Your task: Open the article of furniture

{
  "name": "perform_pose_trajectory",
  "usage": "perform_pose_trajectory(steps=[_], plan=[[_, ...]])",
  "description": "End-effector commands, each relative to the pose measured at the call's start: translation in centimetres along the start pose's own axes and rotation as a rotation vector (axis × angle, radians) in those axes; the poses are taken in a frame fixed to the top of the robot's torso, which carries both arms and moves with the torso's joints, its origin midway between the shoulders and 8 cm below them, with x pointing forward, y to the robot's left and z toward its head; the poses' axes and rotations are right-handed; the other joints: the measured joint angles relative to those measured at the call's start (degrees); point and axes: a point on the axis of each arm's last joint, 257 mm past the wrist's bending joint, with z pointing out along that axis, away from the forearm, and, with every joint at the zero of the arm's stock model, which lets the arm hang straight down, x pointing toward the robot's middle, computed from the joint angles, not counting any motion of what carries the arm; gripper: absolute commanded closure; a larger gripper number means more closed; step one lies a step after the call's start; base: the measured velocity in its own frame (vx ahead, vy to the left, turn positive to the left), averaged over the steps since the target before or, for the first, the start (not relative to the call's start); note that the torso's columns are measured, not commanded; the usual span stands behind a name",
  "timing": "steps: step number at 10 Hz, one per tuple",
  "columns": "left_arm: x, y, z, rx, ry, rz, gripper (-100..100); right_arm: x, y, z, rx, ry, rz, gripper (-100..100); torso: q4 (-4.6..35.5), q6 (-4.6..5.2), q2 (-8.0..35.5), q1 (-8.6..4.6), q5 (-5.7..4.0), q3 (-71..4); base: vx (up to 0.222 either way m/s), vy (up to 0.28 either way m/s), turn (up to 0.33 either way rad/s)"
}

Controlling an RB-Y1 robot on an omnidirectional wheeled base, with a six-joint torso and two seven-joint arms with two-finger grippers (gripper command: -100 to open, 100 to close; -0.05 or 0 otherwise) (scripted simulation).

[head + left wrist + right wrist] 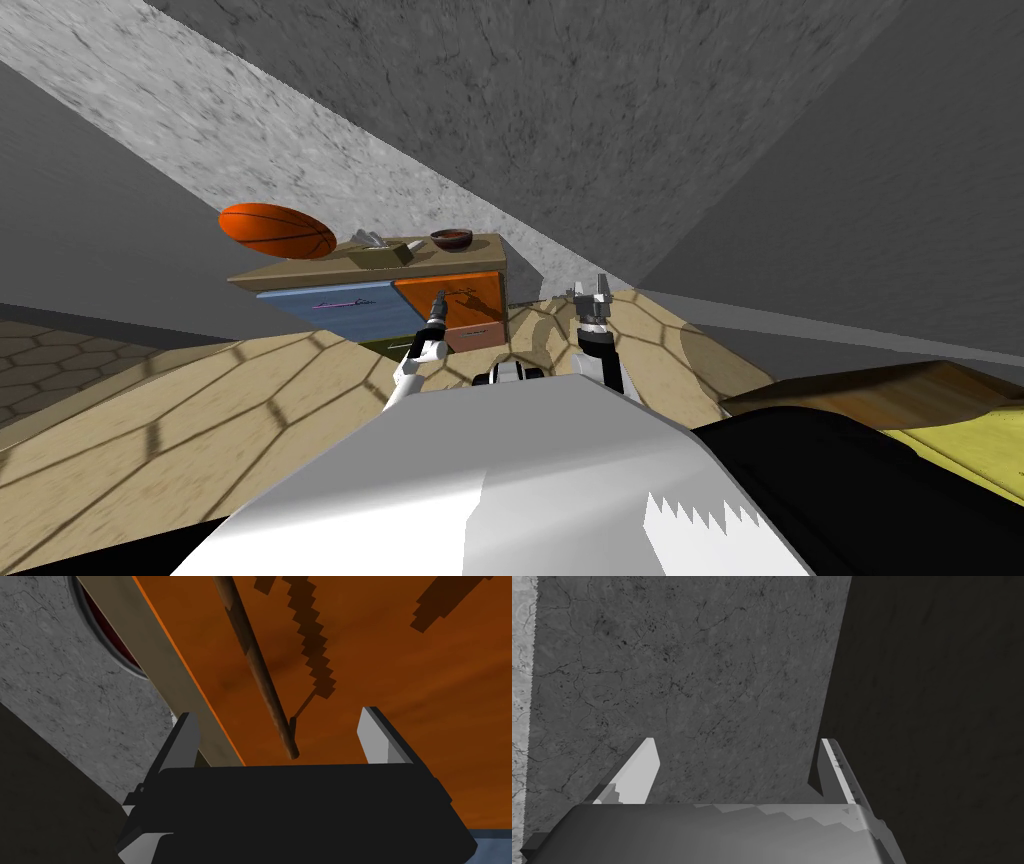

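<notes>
Our left gripper (437,302) (277,715) hangs directly in front of a low cabinet (300,272) against the grey wall, fingers spread wide and clasping nothing. The bar handle (255,661) is a thin brown rod mounted on the cabinet's orange front (470,290) (400,701), and its near end lies in the gap between the two blades without touching either. The orange front takes the upper right of the cabinet, next to a blue front (335,300) and just under the tan top (480,243) (165,666). A basketball (277,231) sits at the left end of that top and a dark bowl (451,238) at the right end, above the orange front. In the left wrist view the rod runs slantwise away from the gripper, so the blades straddle only its tip and not its middle. We judge that closing here would catch the very end of the bar at best. The hand likely has to slide further along the rod, away from the cabinet's blue front, with the blades set square across the bar's length before it clamps and pulls outward. Our right gripper (598,292) (737,741) is raised off the cabinet's right side, also spread and empty. It is the farther hand, so the pull falls to the left.
</notes>
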Motion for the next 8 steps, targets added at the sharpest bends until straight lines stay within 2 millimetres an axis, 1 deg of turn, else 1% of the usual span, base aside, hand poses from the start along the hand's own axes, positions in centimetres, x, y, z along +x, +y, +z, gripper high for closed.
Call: perform_pose_trajectory(steps=[1, 8], plan=[[-1.3, 0.2, -0.3, 0.0, -0.001, -0.001, -100, 0.0, 0.0, 0.0, 0.0, 0.0, 0.0, 0, 0.1, 0.0, 0.1, -0.05, -0.02, 0.1, 0.046, -0.042, 0.004], [-5.4, 0.6, -1.4, 0.002, 0.003, -0.001, -100, 0.0, 0.0, 0.0, 0.0, 0.0, 0.0, 0, -0.1, 0.01, -0.3, 0.11, 0.03, -0.2, 0.052, -0.061, 0.005]])
